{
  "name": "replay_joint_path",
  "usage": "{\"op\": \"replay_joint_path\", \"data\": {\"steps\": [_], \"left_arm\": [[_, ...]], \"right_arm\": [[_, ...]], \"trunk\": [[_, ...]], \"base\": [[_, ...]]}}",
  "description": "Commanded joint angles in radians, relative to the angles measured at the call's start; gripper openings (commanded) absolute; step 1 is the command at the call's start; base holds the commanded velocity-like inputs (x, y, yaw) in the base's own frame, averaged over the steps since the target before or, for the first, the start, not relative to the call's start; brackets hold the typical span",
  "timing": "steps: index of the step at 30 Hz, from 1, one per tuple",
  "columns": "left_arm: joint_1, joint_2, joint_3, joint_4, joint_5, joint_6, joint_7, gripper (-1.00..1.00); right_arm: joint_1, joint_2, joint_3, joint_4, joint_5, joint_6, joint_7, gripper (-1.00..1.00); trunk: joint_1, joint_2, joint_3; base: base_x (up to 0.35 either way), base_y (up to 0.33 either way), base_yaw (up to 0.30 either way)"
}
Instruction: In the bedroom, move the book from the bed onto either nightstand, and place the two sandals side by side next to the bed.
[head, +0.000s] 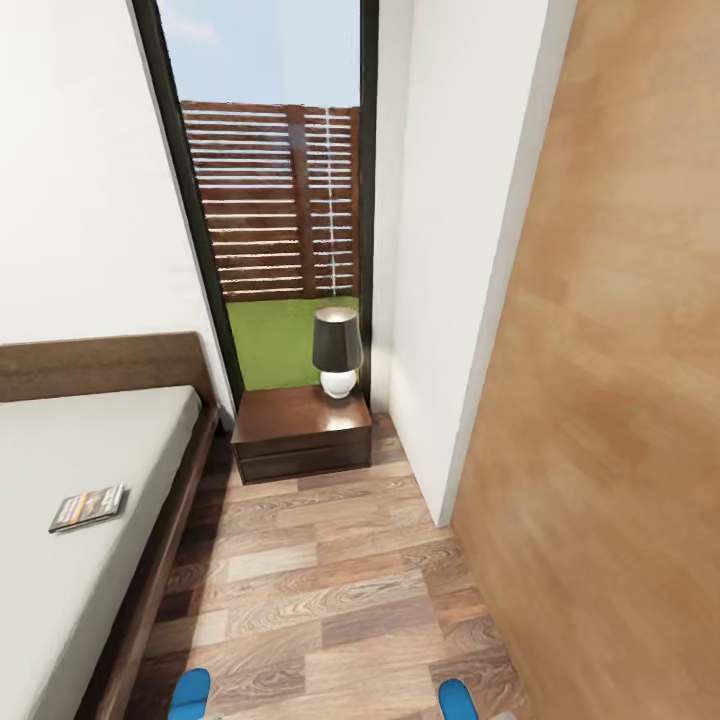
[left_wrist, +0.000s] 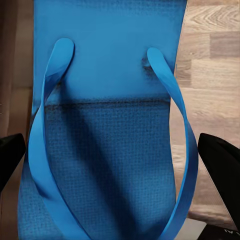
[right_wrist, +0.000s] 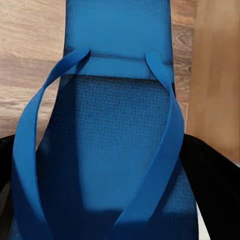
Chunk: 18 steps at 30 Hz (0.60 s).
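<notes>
The book (head: 88, 507) lies flat on the grey mattress of the bed (head: 60, 600) at the left. At the head of the bed, under the window, stands the dark nightstand (head: 300, 432). Two blue sandal tips poke in at the head view's lower edge, one by the bed frame (head: 190, 690) and one further right (head: 455, 698). My left gripper (left_wrist: 120, 165) is shut on a blue sandal (left_wrist: 107, 100) with blue straps, black fingers (left_wrist: 220, 165) at its sides. My right gripper (right_wrist: 100, 165) is shut on the other sandal (right_wrist: 117, 115), above the plank floor.
A dark-shaded lamp (head: 337, 352) with a white base stands on the nightstand's back right. A white wall corner (head: 450, 300) and a wood-panelled wall (head: 620, 400) close the right side, leaving a narrow strip of plank floor (head: 320, 590) beside the bed.
</notes>
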Motion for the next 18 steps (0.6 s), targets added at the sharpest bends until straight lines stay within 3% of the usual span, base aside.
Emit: {"op": "replay_joint_path", "data": {"steps": [1, 18], "left_arm": [[-0.001, 0.0, -0.004, 0.001, 0.007, -0.004, 0.001, -1.0], [-0.001, 0.0, -0.004, 0.001, 0.007, -0.004, 0.001, -1.0]], "right_arm": [[0.0, 0.0, 0.006, 0.001, -0.003, -0.003, -0.005, -1.0], [0.002, 0.0, 0.006, 0.001, -0.003, -0.003, -0.005, -1.0]], "trunk": [[0.001, -0.001, -0.002], [0.001, -0.001, -0.002]], "base": [[0.33, 0.0, 0.09], [0.33, 0.0, 0.044]]}}
